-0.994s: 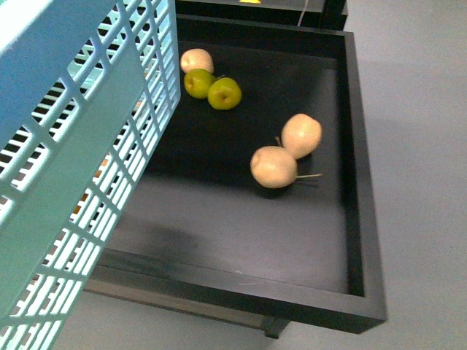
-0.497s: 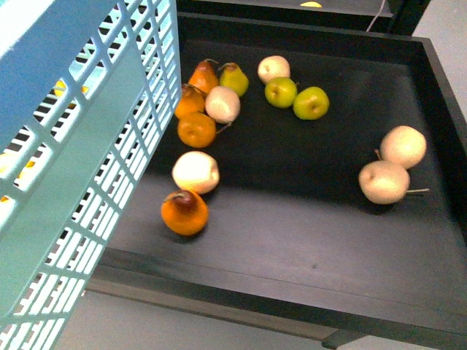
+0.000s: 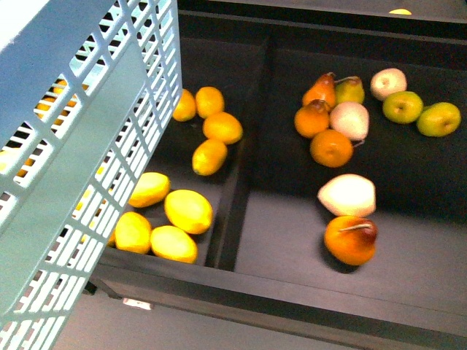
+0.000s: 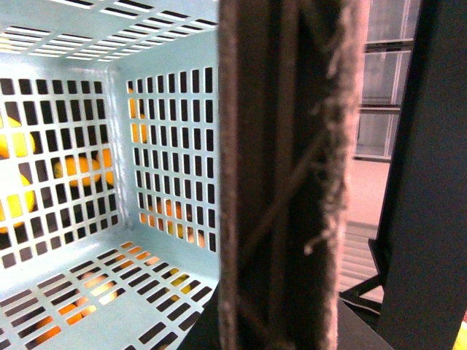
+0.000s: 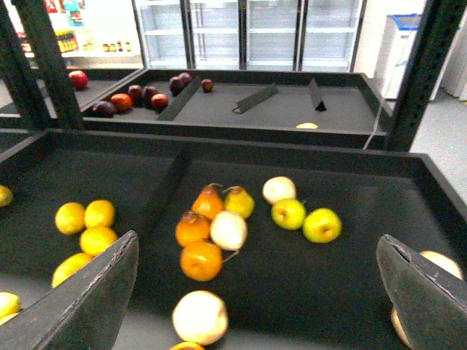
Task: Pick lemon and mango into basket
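The pale teal basket [image 3: 73,146] hangs tilted at the left of the front view, over the near left corner of the black tray [image 3: 292,292]. My left gripper is shut on its brown handle [image 4: 284,175], which hides the fingers; the slotted basket floor [image 4: 109,292] holds nothing that I can see. Several small lemons [image 3: 222,127] lie at the back of the tray's left compartment. Several more lemons [image 3: 188,211] lie at its front, partly behind the basket wall. My right gripper [image 5: 257,240] is open and empty, above the right compartment; the lemons [image 5: 97,239] show to one side of it.
A low divider [image 3: 241,182] splits the tray. The right compartment holds oranges [image 3: 332,148], pears [image 3: 319,89], pale apples [image 3: 349,193] and green apples [image 3: 403,107]. A further shelf with dark red fruit [image 5: 131,98] and black uprights [image 5: 419,73] stand behind.
The front view has swept leftward along the tray. Earlier only the right compartment's apples and oranges showed; now the left compartment with lemons is in view. The basket keeps its place in the view.
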